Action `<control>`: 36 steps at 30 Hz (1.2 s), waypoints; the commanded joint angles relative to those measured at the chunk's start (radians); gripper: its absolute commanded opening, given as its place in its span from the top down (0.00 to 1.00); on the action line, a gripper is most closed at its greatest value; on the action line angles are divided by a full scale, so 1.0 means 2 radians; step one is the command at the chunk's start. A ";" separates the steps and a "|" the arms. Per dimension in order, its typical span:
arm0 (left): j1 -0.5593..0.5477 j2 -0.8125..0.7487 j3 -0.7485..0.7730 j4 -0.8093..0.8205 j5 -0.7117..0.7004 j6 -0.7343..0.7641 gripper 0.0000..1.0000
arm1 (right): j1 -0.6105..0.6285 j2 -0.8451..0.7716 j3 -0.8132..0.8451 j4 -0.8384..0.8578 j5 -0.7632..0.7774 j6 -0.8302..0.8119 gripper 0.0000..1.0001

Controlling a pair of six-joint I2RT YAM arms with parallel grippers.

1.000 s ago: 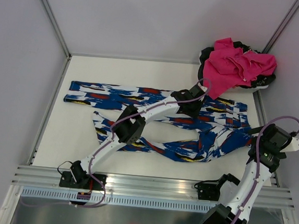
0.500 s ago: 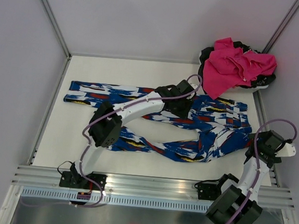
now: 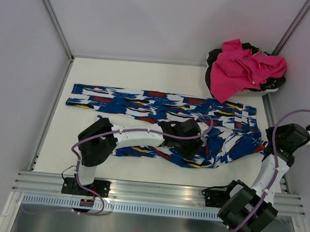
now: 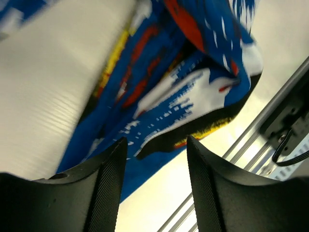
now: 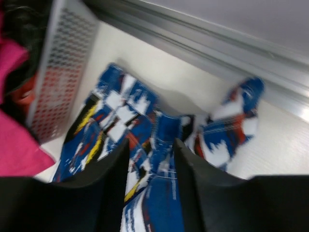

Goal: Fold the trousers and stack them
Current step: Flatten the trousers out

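The trousers lie spread on the white table, royal blue with white, red, black and yellow blotches. One leg stretches to the far left and the other bends along the near side. My left gripper hovers over the near leg by the crotch. In the left wrist view it is open, with the trousers beyond its tips and nothing between them. My right gripper is at the waistband on the right. In its wrist view the right gripper is part open above the trousers, pinching nothing.
A pink garment lies heaped on a black-and-white basket at the back right, and the basket's perforated wall is close to my right gripper. Aluminium rails run along the near edge, and another rail borders the right side.
My left gripper has come back from the far leg to the near leg and has opened wider. My right gripper has shifted right and its jaws have narrowed above the waistband.
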 commanded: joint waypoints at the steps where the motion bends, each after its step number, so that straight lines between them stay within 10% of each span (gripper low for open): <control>1: -0.035 -0.003 -0.021 0.075 0.014 0.032 0.41 | -0.002 -0.009 0.061 0.006 -0.087 -0.028 0.59; 13: -0.064 0.070 -0.010 0.088 -0.034 0.033 0.31 | -0.001 -0.018 0.051 0.009 -0.168 -0.018 0.66; 19: -0.063 0.127 0.066 -0.023 -0.102 0.015 0.98 | -0.002 -0.011 0.061 0.003 -0.175 -0.024 0.66; 36: 0.006 -0.186 -0.186 -0.079 -0.057 -0.032 0.98 | 0.005 -0.024 0.045 -0.018 -0.186 -0.051 0.63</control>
